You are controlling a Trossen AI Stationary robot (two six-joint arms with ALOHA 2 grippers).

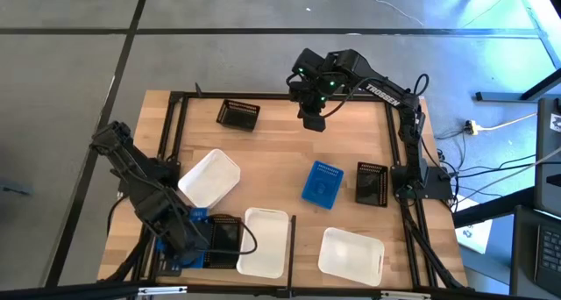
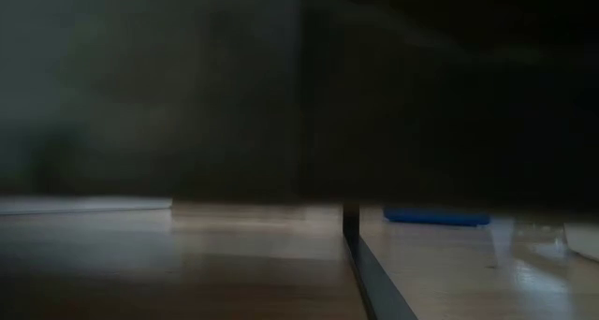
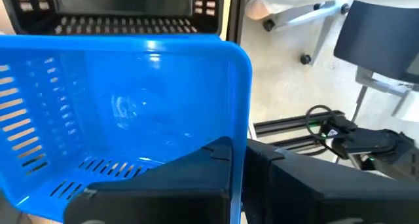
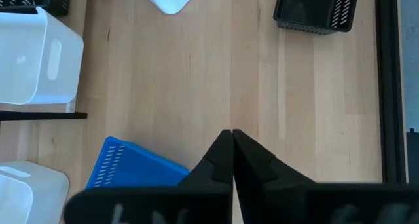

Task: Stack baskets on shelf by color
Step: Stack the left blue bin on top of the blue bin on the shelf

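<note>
My left gripper (image 1: pixel 195 239) (image 3: pixel 239 152) is at the shelf's (image 1: pixel 280 151) near-left corner, shut on a blue slotted basket (image 3: pixel 124 112) (image 1: pixel 186 217) beside a black basket (image 1: pixel 225 239). My right gripper (image 1: pixel 314 117) (image 4: pixel 231 152) hovers shut over the far middle of the shelf and touches nothing. On the planks rest another blue basket (image 1: pixel 322 183) (image 4: pixel 131 166), black baskets (image 1: pixel 238 114) (image 1: pixel 372 184) and white baskets (image 1: pixel 209 177) (image 1: pixel 263 241) (image 1: pixel 351 254). The low view is mostly dark, with only that blue basket (image 2: pixel 435 217) and the edges of white baskets showing. My left gripper holds the blue basket by one side wall, at its rim (image 3: pixel 240 119). One finger (image 3: pixel 177 185) is inside the basket and the other (image 3: pixel 314 191) outside. Whether the basket is lifted off the planks I cannot tell.
Thin black rails (image 1: pixel 171 151) (image 2: pixel 351 231) edge and cross the shelf. Bare wood lies in the middle (image 1: pixel 280 151) between the baskets. Cables (image 1: pixel 491 125) and equipment sit on the floor right of the table; chair legs (image 3: pixel 308 14) show beyond the left gripper.
</note>
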